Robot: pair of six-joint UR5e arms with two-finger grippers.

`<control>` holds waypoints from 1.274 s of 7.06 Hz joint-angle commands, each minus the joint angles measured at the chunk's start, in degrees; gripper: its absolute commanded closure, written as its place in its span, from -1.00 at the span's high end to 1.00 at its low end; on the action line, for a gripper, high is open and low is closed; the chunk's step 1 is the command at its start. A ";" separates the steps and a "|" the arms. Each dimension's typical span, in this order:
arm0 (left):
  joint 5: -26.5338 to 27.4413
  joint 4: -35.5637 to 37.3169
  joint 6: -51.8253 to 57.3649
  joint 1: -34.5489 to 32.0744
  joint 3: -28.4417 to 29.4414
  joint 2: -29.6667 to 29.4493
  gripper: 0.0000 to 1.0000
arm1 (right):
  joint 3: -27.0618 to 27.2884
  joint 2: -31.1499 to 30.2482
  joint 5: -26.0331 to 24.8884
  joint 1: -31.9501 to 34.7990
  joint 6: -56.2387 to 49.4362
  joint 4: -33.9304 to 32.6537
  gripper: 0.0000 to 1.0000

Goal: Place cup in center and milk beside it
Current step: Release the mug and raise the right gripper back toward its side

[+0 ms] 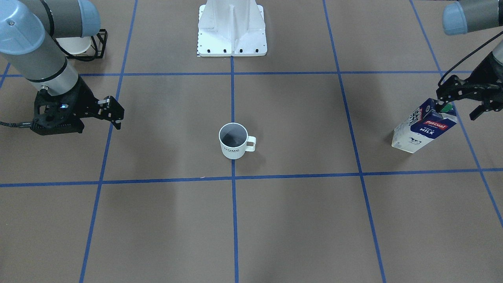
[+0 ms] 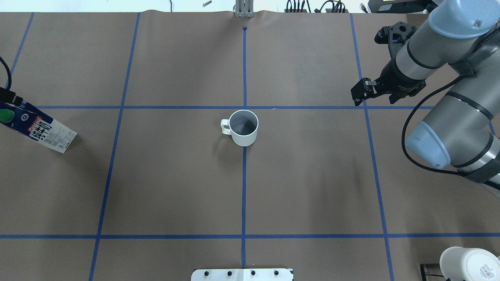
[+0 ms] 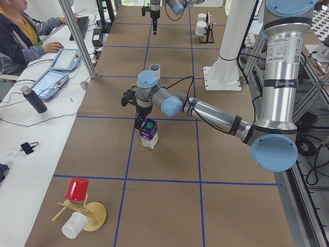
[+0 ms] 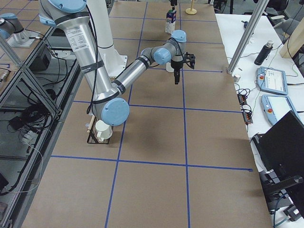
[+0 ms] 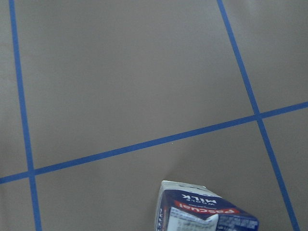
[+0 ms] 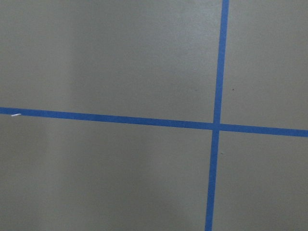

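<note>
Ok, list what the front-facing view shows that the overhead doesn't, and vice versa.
Front-facing only: most of the left hand at the milk carton's top, and the cup's HOME lettering. Overhead only: cables beyond the table's far edge. Both: the cup on the centre tape line, the milk carton far to one side, the right hand empty.

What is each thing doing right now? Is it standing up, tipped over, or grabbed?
cup: upright, empty, not held, on the middle tape line.
milk: upright, green cap on, far from the cup.
left gripper: at the milk's top, open.
right gripper: holds nothing, open.
</note>
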 commanded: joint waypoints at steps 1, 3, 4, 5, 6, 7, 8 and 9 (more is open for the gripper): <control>-0.01 0.00 -0.08 1.38 0.53 -0.28 0.95 | 0.00 -0.95 -0.18 0.07 -1.17 0.02 1.00; 0.16 0.00 0.10 1.38 0.88 -0.11 0.95 | 0.00 -0.95 -0.09 0.07 -1.17 0.02 1.00; 0.16 0.00 0.01 1.38 1.23 -0.19 0.95 | -0.17 -0.86 -0.18 -0.10 -1.08 0.02 1.00; 0.08 0.00 -0.25 1.38 1.23 -0.28 0.95 | -0.17 -0.86 -0.18 -0.10 -1.17 0.02 1.00; -0.01 0.00 -0.34 1.47 1.67 -0.28 0.95 | -0.26 -0.95 -0.18 -0.10 -1.17 0.02 1.00; -0.45 0.00 -0.69 1.56 2.20 -0.46 0.95 | -0.26 -0.95 -0.18 -0.10 -1.17 0.02 1.00; -0.54 0.00 -0.78 1.65 3.16 -0.81 0.95 | -0.26 -1.13 0.00 0.07 -1.17 0.02 1.00; -0.71 0.00 -0.78 1.65 3.95 -1.33 0.95 | -0.17 -1.30 0.00 0.07 -1.17 0.02 1.00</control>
